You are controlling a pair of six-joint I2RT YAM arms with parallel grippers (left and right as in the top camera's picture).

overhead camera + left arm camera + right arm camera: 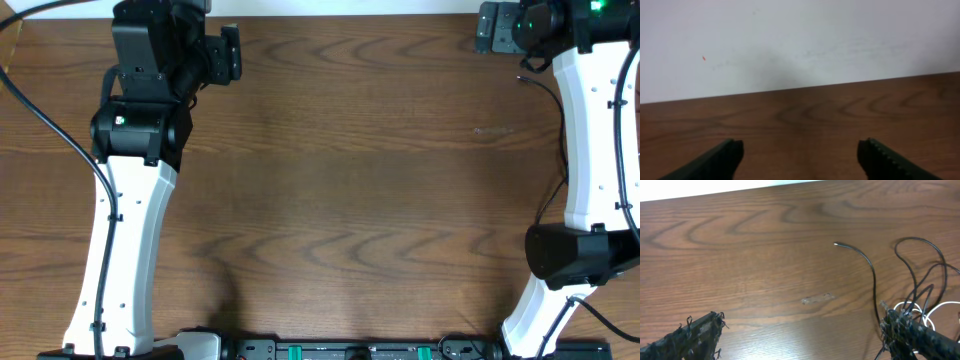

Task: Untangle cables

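Note:
The cables show best in the right wrist view. Thin black cables (920, 275) loop together at the right edge, with a white cable (939, 311) tangled under them. One black strand (867, 265) arcs left to a free plug end (836, 243). My right gripper (802, 327) is open over bare wood, and its right finger (902, 327) is high above the tangle. In the overhead view a thin black cable (545, 88) shows beside the right arm, whose gripper (487, 28) is at the far right. My left gripper (801, 150) (232, 52) is open and holds nothing.
The wooden table (350, 180) ends at a white wall (800, 40) just beyond the left gripper. A small pale scuff (817, 298) marks the wood. The arm bases and a black rail (340, 350) run along the near edge.

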